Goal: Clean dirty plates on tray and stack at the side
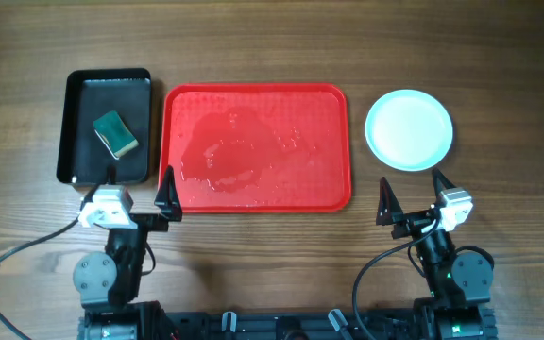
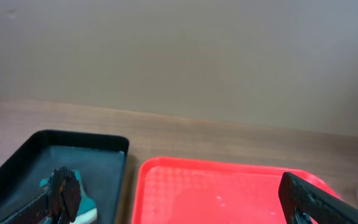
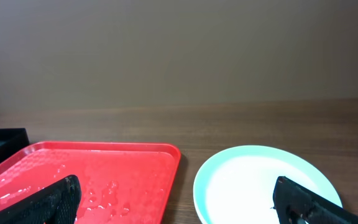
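The red tray (image 1: 256,194) lies mid-table with no plates on it, only water drops and a wet film. It also shows in the left wrist view (image 2: 229,186) and the right wrist view (image 3: 104,168). The pale mint plates (image 1: 409,129) sit on the table right of the tray as one round outline; I cannot tell how many are stacked. They also show in the right wrist view (image 3: 253,180). My left gripper (image 1: 140,184) is open and empty at the tray's front left corner. My right gripper (image 1: 412,189) is open and empty just in front of the plates.
A black rectangular tray (image 1: 76,123) stands left of the red tray, with a green sponge (image 1: 115,133) lying in it. The sponge also shows in the left wrist view (image 2: 86,202). Bare wooden table surrounds everything.
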Controlling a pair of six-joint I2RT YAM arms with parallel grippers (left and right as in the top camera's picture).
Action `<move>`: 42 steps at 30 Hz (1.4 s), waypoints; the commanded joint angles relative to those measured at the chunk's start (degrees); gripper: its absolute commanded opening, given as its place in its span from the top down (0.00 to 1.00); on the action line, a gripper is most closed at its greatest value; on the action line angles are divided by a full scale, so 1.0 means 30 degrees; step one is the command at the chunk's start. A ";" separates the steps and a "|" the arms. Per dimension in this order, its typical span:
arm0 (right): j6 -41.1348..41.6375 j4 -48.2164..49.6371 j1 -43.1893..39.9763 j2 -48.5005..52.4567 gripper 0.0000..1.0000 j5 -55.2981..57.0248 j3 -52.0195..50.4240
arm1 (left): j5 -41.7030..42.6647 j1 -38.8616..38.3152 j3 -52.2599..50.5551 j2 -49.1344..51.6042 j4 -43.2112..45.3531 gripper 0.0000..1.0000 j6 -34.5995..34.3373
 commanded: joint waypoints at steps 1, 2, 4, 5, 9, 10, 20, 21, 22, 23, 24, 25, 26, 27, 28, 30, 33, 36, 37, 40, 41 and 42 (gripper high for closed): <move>0.0036 0.0066 -0.0109 -0.0168 0.00 -0.0087 -0.0022 | -0.1501 -0.0102 -0.0911 -0.1020 0.0189 0.00 0.0503; 0.0036 0.0073 -0.0109 -0.0168 0.00 -0.0087 -0.0022 | -0.1545 -0.0109 -0.1086 -0.1195 0.0189 0.00 0.0503; 0.0036 0.0073 -0.0109 -0.0168 0.00 -0.0087 -0.0022 | -0.1530 -0.0117 -0.1545 -0.1690 0.0197 0.00 0.0721; 0.0036 0.0073 -0.0109 -0.0168 0.00 -0.0087 -0.0022 | -0.1523 -0.0117 -0.1821 -0.1982 0.0197 0.00 0.0852; 0.0036 0.0066 -0.0109 -0.0168 0.00 -0.0087 -0.0022 | -0.1530 -0.0117 -0.2229 -0.2710 -0.0780 0.00 0.0984; 0.0036 0.0073 -0.0109 -0.0168 0.00 -0.0087 -0.0022 | -0.1530 -0.0117 -0.2229 -0.2856 -0.1362 0.00 0.0984; 0.0036 0.0073 -0.0109 -0.0168 0.00 -0.0087 -0.0022 | -0.1530 -0.0117 -0.2229 -0.2958 -0.1982 0.00 0.0911; 0.0036 0.0073 -0.0109 -0.0168 0.00 -0.0087 -0.0022 | -0.1530 -0.0117 -0.2229 -0.2958 -0.1982 0.00 0.0911; 0.0036 0.0073 -0.0109 -0.0168 0.00 -0.0087 -0.0022 | -0.1530 -0.0117 -0.2229 -0.2943 -0.1982 0.00 0.0911; 0.0036 0.0073 -0.0109 -0.0168 0.00 -0.0087 -0.0022 | -0.1530 -0.0117 -0.2229 -0.2936 -0.1982 0.00 0.0911; 0.0036 0.0073 -0.0109 -0.0168 0.00 -0.0087 -0.0022 | -0.1530 -0.0117 -0.2229 -0.2922 -0.1982 0.00 0.0911; 0.0036 0.0073 -0.0109 -0.0168 0.00 -0.0087 -0.0022 | -0.1530 -0.0117 -0.2229 -0.2922 -0.1982 0.00 0.0911; 0.0036 0.0073 -0.0109 -0.0168 0.00 -0.0087 -0.0022 | -0.1530 -0.0117 -0.2229 -0.2922 -0.1982 0.00 0.0911; 0.0044 0.0066 -0.0109 -0.0168 0.00 -0.0087 -0.0022 | -0.1530 -0.0117 -0.2229 -0.2922 -0.1982 0.00 0.0911; 0.0036 0.0073 -0.0109 -0.0168 0.00 -0.0087 -0.0022 | -0.1530 -0.0117 -0.2229 -0.2922 -0.1982 0.00 0.0911; 0.0029 0.0066 -0.0109 -0.0168 0.00 -0.0087 -0.0022 | -0.1530 -0.0117 -0.2229 -0.2907 -0.1982 0.00 0.0911; 0.0036 0.0073 -0.0109 -0.0168 0.00 -0.0087 -0.0022 | -0.1530 -0.0117 -0.2229 -0.2900 -0.1982 0.00 0.0911; 0.0036 0.0073 -0.0109 -0.0168 0.00 -0.0087 -0.0022 | -0.1530 -0.0117 -0.2229 -0.2900 -0.1982 0.00 0.0911; 0.0036 0.0073 -0.0109 -0.0168 0.00 -0.0087 -0.0022 | -0.1530 -0.0117 -0.2229 -0.2900 -0.1982 0.00 0.0911; 0.0036 0.0073 -0.0109 -0.0168 0.00 -0.0087 -0.0022 | -0.1530 -0.0117 -0.2229 -0.2900 -0.1982 0.00 0.0911; 0.0029 0.0073 -0.0109 -0.0168 0.00 -0.0087 -0.0022 | -0.1530 -0.0117 -0.2229 -0.2900 -0.1982 0.00 0.0911; 0.0029 0.0073 -0.0109 -0.0168 0.00 -0.0087 -0.0022 | -0.1530 -0.0117 -0.2229 -0.2900 -0.1982 0.00 0.0911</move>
